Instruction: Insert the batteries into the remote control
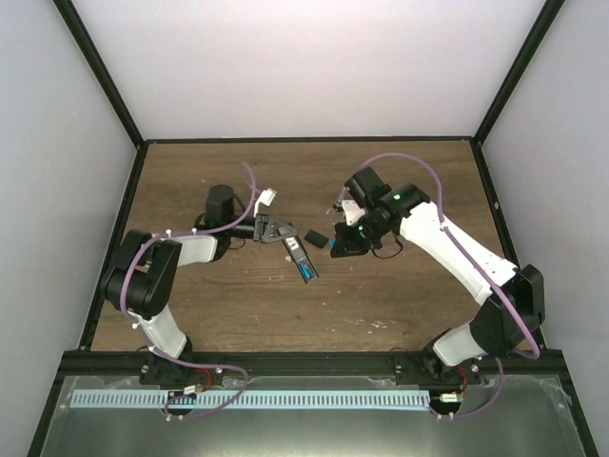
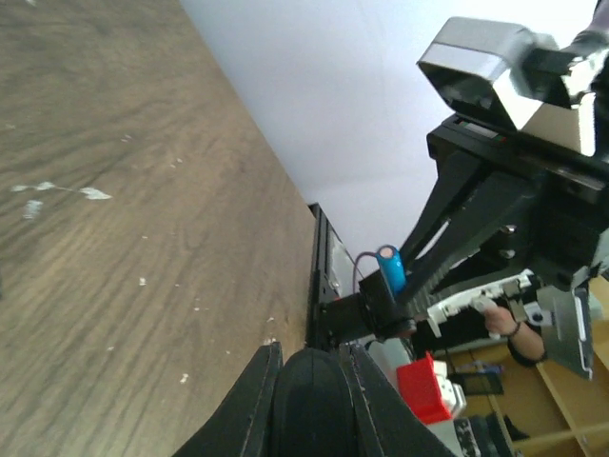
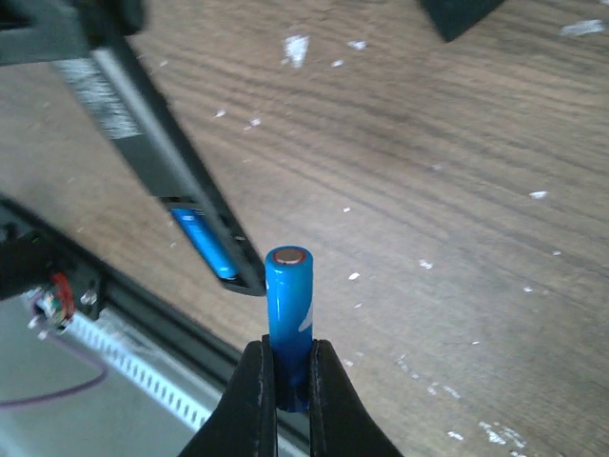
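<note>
My left gripper [image 1: 278, 231] is shut on one end of the remote control [image 1: 303, 261], a slim black bar held well above the table and pointing toward the near right. In the left wrist view the remote's black end [image 2: 309, 405] fills the gap between the fingers. Its open compartment holds one blue battery [image 3: 202, 241]. My right gripper [image 3: 289, 376] is shut on the lower end of a second blue battery [image 3: 289, 295], which stands upright with its metal cap showing. That battery [image 2: 391, 269] hangs close beside the remote's free end, not touching it.
A small black flat piece [image 1: 314, 236] lies on the wooden table [image 1: 400, 305] between the two grippers; it also shows as the black piece [image 3: 459, 13] at the top of the right wrist view. White flecks dot the wood. A black rail [image 1: 304, 357] runs along the near edge.
</note>
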`<state>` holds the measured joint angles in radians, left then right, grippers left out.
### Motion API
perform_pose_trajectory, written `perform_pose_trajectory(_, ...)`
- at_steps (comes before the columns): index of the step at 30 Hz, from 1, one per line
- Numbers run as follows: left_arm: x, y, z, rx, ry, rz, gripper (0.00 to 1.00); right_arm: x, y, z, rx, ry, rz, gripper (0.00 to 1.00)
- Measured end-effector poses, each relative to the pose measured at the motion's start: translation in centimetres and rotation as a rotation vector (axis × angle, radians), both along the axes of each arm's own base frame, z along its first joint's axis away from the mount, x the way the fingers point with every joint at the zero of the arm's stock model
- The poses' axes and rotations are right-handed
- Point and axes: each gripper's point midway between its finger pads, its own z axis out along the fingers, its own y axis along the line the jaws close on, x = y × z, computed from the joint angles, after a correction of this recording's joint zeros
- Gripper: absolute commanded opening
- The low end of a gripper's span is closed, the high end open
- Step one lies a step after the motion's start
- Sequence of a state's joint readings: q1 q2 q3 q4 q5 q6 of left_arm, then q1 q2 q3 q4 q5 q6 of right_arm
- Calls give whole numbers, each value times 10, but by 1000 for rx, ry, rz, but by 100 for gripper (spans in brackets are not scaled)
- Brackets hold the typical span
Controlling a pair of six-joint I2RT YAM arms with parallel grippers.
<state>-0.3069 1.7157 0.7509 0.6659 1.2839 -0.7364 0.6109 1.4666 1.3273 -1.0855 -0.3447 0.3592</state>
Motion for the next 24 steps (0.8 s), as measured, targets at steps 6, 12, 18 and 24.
perform_pose_trajectory(6, -10, -16, 4, -13, 6, -72, 0, -23, 18, 17, 56, 49, 104, 1)
perform_pose_trajectory(12, -6, -21, 2, 1, 74, -62, 0, -40, 34, 6, 41, 104, 181, 1)
perform_pose_trajectory(18, 5, -25, 8, 27, 119, -44, 0, -44, 37, 4, 36, 111, 194, 1)
perform_pose_trajectory(24, 4, -30, 8, 69, 150, -55, 0, -43, 38, -3, 20, 132, 195, 2)
